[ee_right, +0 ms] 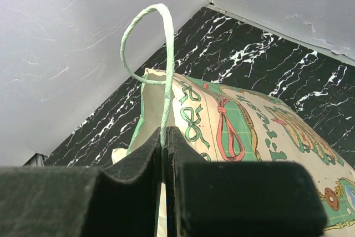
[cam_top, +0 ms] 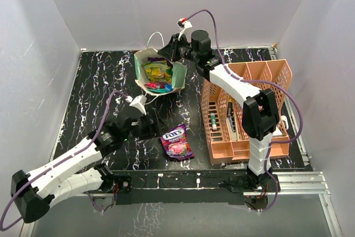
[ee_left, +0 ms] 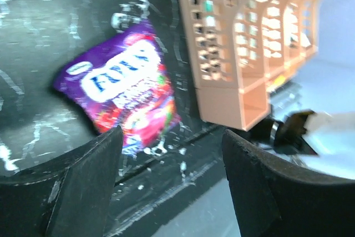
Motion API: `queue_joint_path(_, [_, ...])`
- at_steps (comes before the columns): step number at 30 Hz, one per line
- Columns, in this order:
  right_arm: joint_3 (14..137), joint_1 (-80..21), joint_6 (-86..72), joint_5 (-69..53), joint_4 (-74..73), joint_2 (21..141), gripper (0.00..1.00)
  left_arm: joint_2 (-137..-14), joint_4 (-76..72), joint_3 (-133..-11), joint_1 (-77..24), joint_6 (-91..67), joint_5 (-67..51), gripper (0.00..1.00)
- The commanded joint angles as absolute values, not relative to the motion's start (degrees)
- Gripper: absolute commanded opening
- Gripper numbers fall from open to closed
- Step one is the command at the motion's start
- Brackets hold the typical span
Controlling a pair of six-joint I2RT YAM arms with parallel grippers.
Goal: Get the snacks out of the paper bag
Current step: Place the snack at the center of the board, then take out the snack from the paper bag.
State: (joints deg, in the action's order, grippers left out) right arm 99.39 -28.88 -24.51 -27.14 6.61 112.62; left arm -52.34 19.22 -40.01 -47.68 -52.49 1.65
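Top centre of the overhead view, the right gripper [ee_right: 165, 144] is pinched shut on the paper bag's [cam_top: 180, 77] cord handle [ee_right: 167, 81]; the left gripper [ee_left: 172, 154], jaws apart, hovers by the purple packet [cam_top: 176, 142] lying lower centre; other snacks [cam_top: 156, 73] sit inside the bag; that thin cord could slip, tipping the bag.

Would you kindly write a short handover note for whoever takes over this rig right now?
Left tool: open, empty, close to the purple packet.
Right tool: shut on the cord handle of the paper bag, at the far side of the table.
Done: the purple packet lies out on the table, near the front edge.
Left: the yellow-green packet and other wrapped snacks are inside the bag.
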Motion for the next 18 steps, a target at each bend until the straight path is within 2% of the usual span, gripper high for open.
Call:
queue_joint_path(1, [99.8, -29.5, -23.6, -26.9, 6.9, 109.1, 0.07, -50.3, 9.5, -36.8, -48.3, -51.2, -12.1, 0.70])
queue_joint_path(4, [100.0, -29.8, -23.6, -26.7, 6.9, 109.0, 0.07, -51.7, 4.6, -38.0, -51.9, -50.6, -9.1, 0.82])
queue_joint_path(6, [100.2, -29.9, -23.6, -27.0, 6.4, 109.0, 0.07, -52.0, 5.9, -40.9, -52.9, -47.7, -5.5, 0.86])
queue_joint_path(11, [99.7, -29.9, -22.6, -29.1, 4.6, 108.5, 0.07, -59.1, 22.8, -59.3, -49.5, -36.1, 6.4, 0.96])
queue_joint_path(16, [98.3, -30.5, -22.2, -30.9, 4.2, 107.1, 0.07, -64.8, 27.8, -68.2, -34.4, -31.7, -3.8, 0.90])
queue_joint_path(17, [98.0, -30.7, -22.2, -30.7, 4.1, 106.9, 0.07, -65.6, 27.5, -69.1, -32.2, -31.4, -4.9, 0.87])
queue_joint_path(18, [97.7, -30.9, -22.1, -30.5, 4.1, 106.5, 0.07, -66.8, 27.2, -70.4, -30.7, -30.9, -5.6, 0.80])
